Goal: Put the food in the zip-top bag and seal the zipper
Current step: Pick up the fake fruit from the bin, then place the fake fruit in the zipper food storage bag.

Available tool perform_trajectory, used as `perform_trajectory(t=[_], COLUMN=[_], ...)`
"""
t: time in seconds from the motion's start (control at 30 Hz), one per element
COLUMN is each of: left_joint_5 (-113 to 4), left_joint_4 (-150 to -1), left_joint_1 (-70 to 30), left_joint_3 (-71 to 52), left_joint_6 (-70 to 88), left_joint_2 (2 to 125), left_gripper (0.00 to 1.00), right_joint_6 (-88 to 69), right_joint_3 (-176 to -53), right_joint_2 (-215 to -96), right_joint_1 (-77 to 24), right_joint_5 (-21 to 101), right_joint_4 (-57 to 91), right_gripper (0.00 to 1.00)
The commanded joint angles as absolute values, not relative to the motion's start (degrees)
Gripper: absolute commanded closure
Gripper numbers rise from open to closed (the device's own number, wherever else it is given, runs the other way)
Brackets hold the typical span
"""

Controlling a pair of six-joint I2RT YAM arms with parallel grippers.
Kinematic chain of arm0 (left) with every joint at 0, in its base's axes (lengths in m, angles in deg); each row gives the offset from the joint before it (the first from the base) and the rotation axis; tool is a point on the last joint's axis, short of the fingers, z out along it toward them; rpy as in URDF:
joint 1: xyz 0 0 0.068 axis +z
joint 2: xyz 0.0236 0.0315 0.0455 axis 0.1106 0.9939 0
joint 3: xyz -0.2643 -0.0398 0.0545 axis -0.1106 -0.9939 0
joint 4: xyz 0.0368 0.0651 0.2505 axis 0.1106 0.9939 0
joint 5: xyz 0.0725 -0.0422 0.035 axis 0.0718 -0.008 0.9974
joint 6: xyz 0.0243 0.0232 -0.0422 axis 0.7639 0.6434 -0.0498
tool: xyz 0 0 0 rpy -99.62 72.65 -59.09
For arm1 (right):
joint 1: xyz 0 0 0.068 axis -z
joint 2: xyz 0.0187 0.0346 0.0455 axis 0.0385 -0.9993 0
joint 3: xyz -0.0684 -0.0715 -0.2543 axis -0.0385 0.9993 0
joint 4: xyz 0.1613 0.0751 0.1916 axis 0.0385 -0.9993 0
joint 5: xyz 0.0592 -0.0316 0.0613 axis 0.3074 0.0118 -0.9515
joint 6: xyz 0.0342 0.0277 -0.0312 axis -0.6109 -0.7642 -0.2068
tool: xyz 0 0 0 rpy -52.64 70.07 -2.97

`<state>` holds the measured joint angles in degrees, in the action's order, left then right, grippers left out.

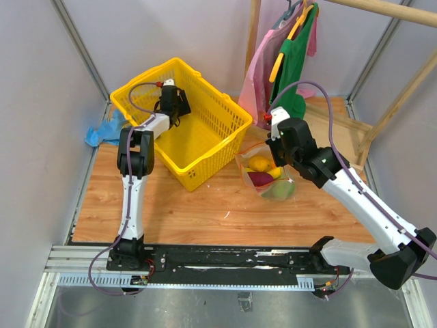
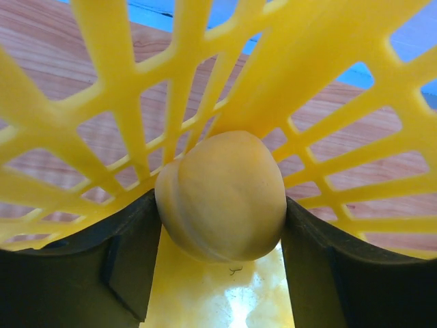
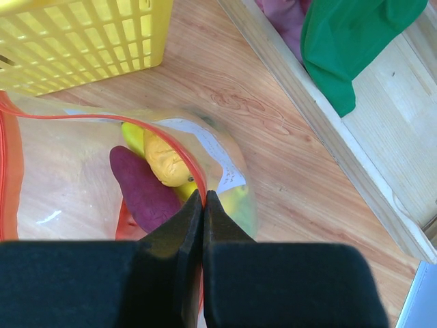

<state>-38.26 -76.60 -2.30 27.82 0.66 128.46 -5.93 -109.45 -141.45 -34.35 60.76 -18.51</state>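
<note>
1. A wooden table (image 1: 205,212) carries a yellow plastic basket (image 1: 205,167), which stands toward the table's back left
2. Behind and to the right of the basket, a green garment (image 1: 295,65) and a pink garment (image 1: 261,61) hang from a wooden rack (image 1: 382,109)
3. The zip-top bag (image 3: 75,171) lies on the table just right of the basket, its mouth open and its red-orange zipper (image 3: 102,117) unsealed
4. The right gripper (image 3: 203,196) comes in from the side away from the basket; its fingers are pressed together on the bag's rim, pinching the zipper strip
5. The left gripper (image 2: 220,219) is down inside the basket near the back-left corner, its fingers touching both sides of a yellow-orange round fruit (image 2: 222,191) that sits against the basket's lattice wall
6. Inside the bag, beside the basket, lie a purple eggplant-like piece (image 3: 140,188), a yellow piece (image 3: 164,160) touching it, and a greenish piece (image 3: 235,201) by the right fingers
</note>
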Motion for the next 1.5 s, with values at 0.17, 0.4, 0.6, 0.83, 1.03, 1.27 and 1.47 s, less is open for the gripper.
perform_trajectory(t=[0.17,0.4,0.6,0.83,1.03,1.27,1.47], left_joint_5=[-44.2,-46.0,-46.8,-51.9,-56.6,-61.8,-64.1], left_joint_4=[-81.9,-84.2,-81.6,-76.9,-74.0,-71.0,-70.1], left_joint_1=[-1.3,-1.3,-1.3,-1.4,-1.6,-5.4,-11.3], left_joint_3=[23.9,15.1,11.9,9.7,6.6,1.9,-3.8], left_joint_6=[0.3,0.2,1.0,-0.1,-0.5,1.3,4.1], left_joint_2=[124.6,116.3,110.1,103.6,96.0,85.6,75.4], left_gripper=[0.63,0.78,0.81,0.85,0.87,0.88,0.88], right_joint_6=[-5.2,-5.3,-5.6,-6.1,-7.0,-8.8,-11.1], right_joint_3=[-109.9,-110.3,-110.6,-111.3,-111.9,-113.2,-113.6], right_joint_2=[-140.8,-140.7,-140.5,-140.5,-140.6,-140.9,-140.8], right_joint_1=[-33.4,-33.4,-33.3,-33.4,-33.4,-33.4,-33.3], right_joint_5=[60.8,60.8,60.4,61.6,61.8,62.3,61.8], right_joint_4=[-18.5,-18.6,-18.7,-19.1,-19.5,-21.1,-22.2], right_gripper=[0.99,0.99,0.99,0.99,0.99,0.99,0.99])
